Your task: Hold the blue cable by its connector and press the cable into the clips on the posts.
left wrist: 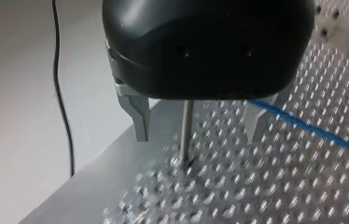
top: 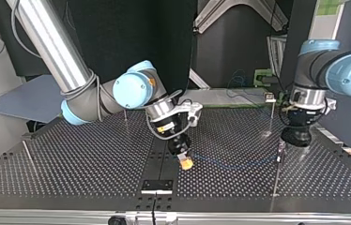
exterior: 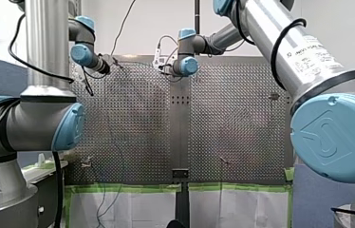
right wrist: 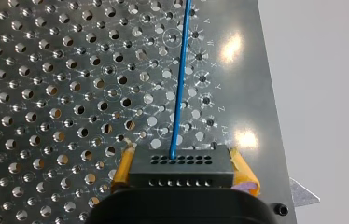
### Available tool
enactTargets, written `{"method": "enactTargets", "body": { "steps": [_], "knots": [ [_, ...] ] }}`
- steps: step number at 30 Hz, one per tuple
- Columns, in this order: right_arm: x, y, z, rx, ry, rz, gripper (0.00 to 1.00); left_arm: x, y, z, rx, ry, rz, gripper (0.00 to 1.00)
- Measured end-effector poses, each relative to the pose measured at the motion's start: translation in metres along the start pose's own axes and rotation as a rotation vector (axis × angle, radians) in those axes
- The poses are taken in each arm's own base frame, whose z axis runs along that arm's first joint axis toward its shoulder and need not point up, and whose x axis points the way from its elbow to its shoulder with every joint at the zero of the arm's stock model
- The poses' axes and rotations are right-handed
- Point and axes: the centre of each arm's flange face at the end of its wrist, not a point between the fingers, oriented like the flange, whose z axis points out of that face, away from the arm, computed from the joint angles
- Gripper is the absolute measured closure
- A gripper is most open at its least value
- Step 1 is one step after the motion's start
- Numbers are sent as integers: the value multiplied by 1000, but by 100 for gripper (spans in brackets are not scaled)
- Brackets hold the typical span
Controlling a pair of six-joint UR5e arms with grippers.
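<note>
Right wrist view | right hand (right wrist: 182,164) pinches black perforated connector (right wrist: 182,173) | left hand (left wrist: 197,134) wide

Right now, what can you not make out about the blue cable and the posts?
Left wrist view: the top of the thin metal post, with any clip, is hidden behind the black body of my left tool.
Left wrist view: the thin blue cable is cut off by the edge.
Front view: the cable is too small to find.

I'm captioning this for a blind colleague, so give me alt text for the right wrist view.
My right tool grips a black connector between its yellow pads; the blue cable runs straight ahead from it over the perforated table.
</note>
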Motion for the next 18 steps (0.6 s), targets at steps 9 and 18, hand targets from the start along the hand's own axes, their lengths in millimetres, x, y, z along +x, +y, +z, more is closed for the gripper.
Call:
{"method": "enactTargets", "body": {
  "steps": [9, 18],
  "knots": [
    [0, -2, 0, 3, -2, -1, 100, 19, -12, -37, 0, 75, -19, 0],
    [0, -2, 0, 3, -2, -1, 100, 25, -22, -71, -19, 80, -11, 0]
  ]
}}
